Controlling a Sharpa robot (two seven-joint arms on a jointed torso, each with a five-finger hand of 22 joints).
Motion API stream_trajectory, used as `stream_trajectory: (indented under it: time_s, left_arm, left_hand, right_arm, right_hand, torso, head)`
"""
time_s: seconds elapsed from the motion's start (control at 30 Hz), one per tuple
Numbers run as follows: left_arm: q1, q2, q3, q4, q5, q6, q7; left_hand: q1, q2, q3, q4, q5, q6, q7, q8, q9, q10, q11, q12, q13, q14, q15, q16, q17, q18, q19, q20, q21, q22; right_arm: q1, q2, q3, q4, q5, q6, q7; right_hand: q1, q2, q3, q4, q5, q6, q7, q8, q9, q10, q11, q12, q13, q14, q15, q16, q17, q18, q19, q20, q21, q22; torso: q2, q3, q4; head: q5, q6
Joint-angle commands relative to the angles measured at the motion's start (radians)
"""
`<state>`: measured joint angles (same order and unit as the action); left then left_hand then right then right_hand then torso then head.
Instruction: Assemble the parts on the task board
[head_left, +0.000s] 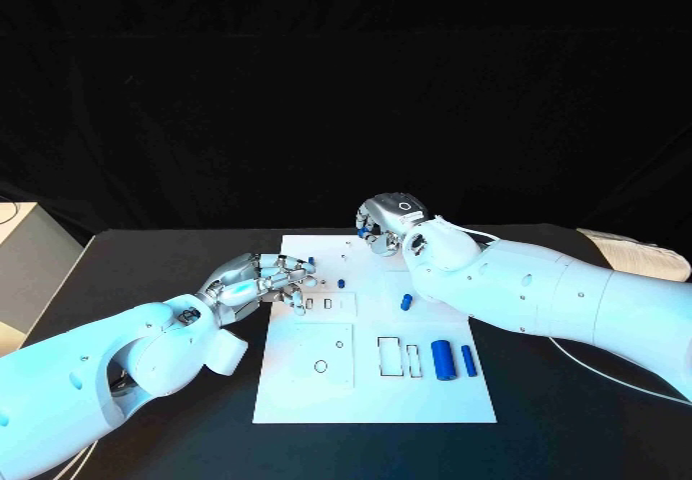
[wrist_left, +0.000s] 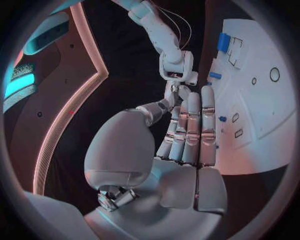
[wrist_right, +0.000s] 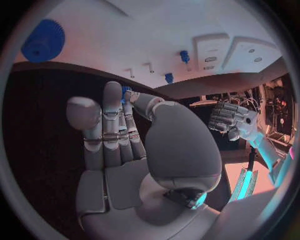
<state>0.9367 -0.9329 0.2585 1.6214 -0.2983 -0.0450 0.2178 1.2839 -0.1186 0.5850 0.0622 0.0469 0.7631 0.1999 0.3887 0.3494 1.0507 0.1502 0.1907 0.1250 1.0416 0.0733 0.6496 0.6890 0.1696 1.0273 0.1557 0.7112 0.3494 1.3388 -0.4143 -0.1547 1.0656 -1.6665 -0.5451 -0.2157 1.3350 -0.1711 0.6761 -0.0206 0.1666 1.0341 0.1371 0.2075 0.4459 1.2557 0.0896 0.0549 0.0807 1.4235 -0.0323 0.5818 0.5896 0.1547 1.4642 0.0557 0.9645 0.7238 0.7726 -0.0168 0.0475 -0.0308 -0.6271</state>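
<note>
The white task board (head_left: 433, 400) lies in the middle of the table. My left hand (head_left: 274, 285) hovers at the board's left edge over two small slots (head_left: 327, 301); its fingers (wrist_left: 190, 125) lie straight side by side, and I see nothing in them. At the board's far edge, my right hand (head_left: 389, 225) pinches a small blue part (wrist_right: 127, 91) between thumb and fingertip. Two blue cylinders (head_left: 443, 360) lie near the right edge, and a short blue piece (head_left: 408, 300) lies mid-board. A blue gear (wrist_right: 42, 40) sits on the board.
Small blue pegs (head_left: 313, 262) stand near the far left of the board. Rectangular cut-outs (head_left: 391, 356) and a round hole (head_left: 320, 366) mark the near half. A white object (head_left: 635, 255) lies at the table's far right; a pale box (head_left: 22, 260) stands beyond the left edge.
</note>
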Motion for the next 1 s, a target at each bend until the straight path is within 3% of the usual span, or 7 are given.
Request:
stream_trajectory:
  time_s: [0.03, 0.23, 0.5, 0.63, 0.8, 1.0]
  left_arm:
    - [0.0, 0.002, 0.001, 0.007, -0.001, 0.013, 0.003]
    - [0.001, 0.0, 0.001, 0.017, -0.001, 0.013, 0.001]
    - [0.001, -0.001, 0.001, 0.024, -0.003, 0.012, 0.001]
    - [0.001, 0.001, 0.001, 0.024, -0.003, 0.012, 0.001]
    - [0.001, 0.003, 0.001, 0.024, -0.003, 0.012, 0.002]
    - [0.001, 0.002, 0.001, 0.026, -0.004, 0.012, 0.002]
  left_hand:
    - [-0.007, -0.001, 0.001, 0.005, 0.001, -0.005, 0.02, -0.004, 0.001, -0.005, -0.002, -0.007, -0.002, -0.003, 0.0, -0.006, -0.001, 0.014, -0.005, 0.004, -0.004, -0.001]
    - [-0.007, -0.001, 0.001, 0.005, 0.001, -0.005, 0.02, -0.004, 0.001, -0.005, -0.002, -0.007, -0.002, -0.003, 0.0, -0.006, -0.001, 0.014, -0.005, 0.004, -0.004, -0.001]
    - [-0.005, -0.001, 0.001, 0.003, 0.001, -0.005, 0.02, -0.004, 0.001, -0.005, -0.002, -0.007, -0.002, -0.002, 0.0, -0.007, -0.001, 0.014, -0.003, 0.003, -0.006, -0.002]
    - [-0.005, -0.001, 0.001, 0.003, 0.001, -0.005, 0.02, -0.004, 0.001, -0.005, -0.002, -0.007, -0.002, -0.002, 0.0, -0.007, -0.001, 0.014, -0.003, 0.003, -0.006, -0.002]
    - [-0.005, -0.001, 0.001, 0.003, 0.001, -0.005, 0.02, -0.004, 0.001, -0.005, -0.002, -0.007, -0.002, -0.002, 0.0, -0.007, -0.001, 0.014, -0.003, 0.003, -0.006, -0.002]
    - [-0.005, -0.001, 0.001, 0.003, 0.001, -0.005, 0.02, -0.004, 0.001, -0.005, -0.002, -0.007, -0.002, -0.002, 0.0, -0.007, -0.001, 0.014, -0.003, 0.003, -0.006, -0.002]
  right_arm:
    - [0.001, 0.015, 0.0, -0.017, -0.014, -0.011, 0.003]
    - [0.001, 0.028, 0.0, -0.038, -0.011, -0.005, 0.006]
    - [0.0, 0.031, 0.0, -0.047, -0.008, 0.007, 0.007]
    - [0.0, 0.033, 0.0, -0.047, -0.006, 0.013, 0.009]
    - [-0.001, 0.039, 0.0, -0.05, -0.004, 0.016, 0.01]
    - [-0.005, 0.046, 0.0, -0.063, -0.002, 0.016, 0.012]
  right_hand:
    - [0.005, -0.001, -0.003, -0.005, 0.004, -0.009, 0.001, -0.004, 0.001, 0.022, -0.027, 0.007, 0.004, -0.006, 0.002, 0.005, -0.002, -0.018, 0.021, -0.004, 0.003, -0.001]
    - [0.004, -0.003, -0.003, -0.005, 0.004, -0.01, 0.002, -0.005, 0.001, 0.021, -0.026, 0.007, 0.004, -0.007, 0.002, 0.005, -0.002, -0.018, 0.021, -0.004, 0.004, 0.001]
    - [0.001, -0.004, -0.003, -0.003, 0.004, -0.012, 0.002, -0.006, 0.001, 0.019, -0.025, 0.007, 0.003, -0.007, 0.003, 0.006, -0.002, -0.019, 0.021, -0.003, 0.005, 0.002]
    - [0.001, -0.004, -0.003, -0.003, 0.004, -0.012, 0.002, -0.006, 0.001, 0.019, -0.025, 0.007, 0.003, -0.007, 0.003, 0.006, -0.002, -0.019, 0.021, -0.003, 0.005, 0.002]
    - [-0.001, -0.005, -0.004, -0.003, 0.003, -0.012, 0.003, -0.007, 0.001, 0.018, -0.025, 0.007, 0.003, -0.007, 0.003, 0.007, -0.002, -0.019, 0.021, -0.003, 0.005, 0.002]
    - [-0.001, -0.005, -0.004, -0.003, 0.003, -0.012, 0.003, -0.007, 0.001, 0.018, -0.025, 0.007, 0.003, -0.007, 0.003, 0.007, -0.002, -0.019, 0.021, -0.003, 0.005, 0.002]
  torso:
    - [0.009, -0.0064, 0.0087]
    - [0.016, -0.0106, 0.0159]
    - [0.022, -0.0144, 0.016]
    - [0.021, -0.015, 0.0157]
    - [0.022, -0.0129, 0.0174]
    - [0.023, -0.0139, 0.0195]
  head:
    - [-0.005, 0.004]
    - [-0.005, 0.007]
    - [-0.008, 0.01]
    - [-0.009, 0.009]
    - [-0.009, 0.009]
    - [-0.006, 0.006]
